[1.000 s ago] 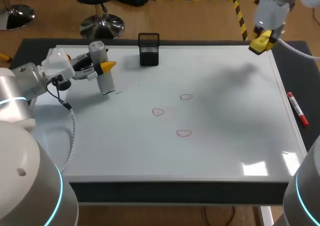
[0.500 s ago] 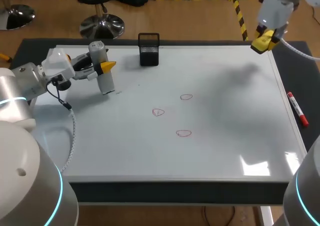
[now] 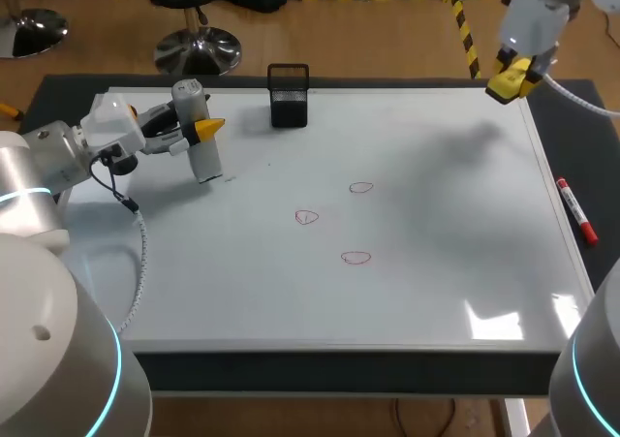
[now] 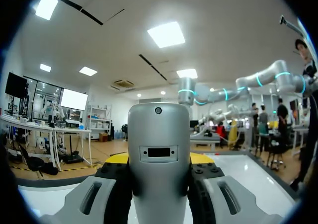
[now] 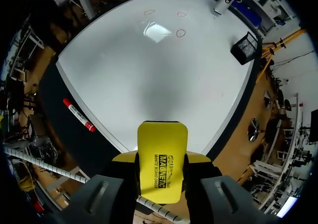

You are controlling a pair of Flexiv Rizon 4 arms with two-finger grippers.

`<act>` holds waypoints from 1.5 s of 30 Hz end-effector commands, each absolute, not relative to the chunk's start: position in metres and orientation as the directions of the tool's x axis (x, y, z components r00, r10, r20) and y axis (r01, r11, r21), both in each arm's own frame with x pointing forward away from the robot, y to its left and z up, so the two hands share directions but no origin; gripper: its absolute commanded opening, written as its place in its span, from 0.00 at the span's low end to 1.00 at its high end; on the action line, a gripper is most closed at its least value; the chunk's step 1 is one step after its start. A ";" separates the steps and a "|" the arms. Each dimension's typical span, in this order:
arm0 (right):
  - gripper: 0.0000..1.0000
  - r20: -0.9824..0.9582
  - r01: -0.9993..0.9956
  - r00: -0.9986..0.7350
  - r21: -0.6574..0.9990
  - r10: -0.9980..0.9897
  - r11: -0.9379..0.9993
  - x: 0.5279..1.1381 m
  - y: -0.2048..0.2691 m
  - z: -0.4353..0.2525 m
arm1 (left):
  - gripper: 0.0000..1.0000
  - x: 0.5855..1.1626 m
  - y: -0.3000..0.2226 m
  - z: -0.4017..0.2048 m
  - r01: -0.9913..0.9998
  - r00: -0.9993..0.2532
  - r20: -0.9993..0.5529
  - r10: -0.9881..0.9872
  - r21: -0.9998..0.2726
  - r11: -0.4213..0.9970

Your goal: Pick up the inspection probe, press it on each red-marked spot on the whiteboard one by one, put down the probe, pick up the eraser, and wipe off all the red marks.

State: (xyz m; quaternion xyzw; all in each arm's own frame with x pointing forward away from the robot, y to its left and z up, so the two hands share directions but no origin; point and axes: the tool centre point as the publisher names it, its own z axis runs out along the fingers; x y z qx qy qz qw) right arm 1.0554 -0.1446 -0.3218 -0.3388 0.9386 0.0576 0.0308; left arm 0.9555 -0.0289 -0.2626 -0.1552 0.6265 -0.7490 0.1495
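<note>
Right, with 12 o'clock at the far edge in the head view, you have the whiteboard (image 3: 436,292) flat before you; near its centre sit three small red rings; the nearest red mark (image 3: 356,257) lies at about 5 o'clock from the board's centre; the second red mark (image 3: 306,217) is at 10 o'clock from the first; the third red mark (image 3: 360,187) is at 2 o'clock from the second; all three are well apart from both arms. Off the board at 3 o'clock, a red marker (image 3: 574,209) lies on the dark mat, just beside the frame. Farther out, at 10 o'clock, your left gripper (image 3: 199,132) comes in sideways and is clamped on the inspection probe (image 3: 197,137), a grey cylinder standing nearly upright with its top tipped slightly toward 11 o'clock; its lower end is at the board, though you cannot tell whether it touches. At 12 o'clock, a black mesh basket (image 3: 289,96) stands on the far edge. Farthest, at 2 o'clock, your right gripper (image 3: 511,78) hangs above the far right corner, its fingers closed on the two sides of the yellow eraser (image 3: 506,86), well clear of the surface.
</note>
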 end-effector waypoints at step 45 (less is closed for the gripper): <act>0.00 -0.093 -0.641 -0.767 0.086 -0.635 0.763 1.056 -0.145 -0.321 | 0.00 0.937 -0.084 -0.240 0.009 -0.948 0.045 -0.316 -0.986 -0.167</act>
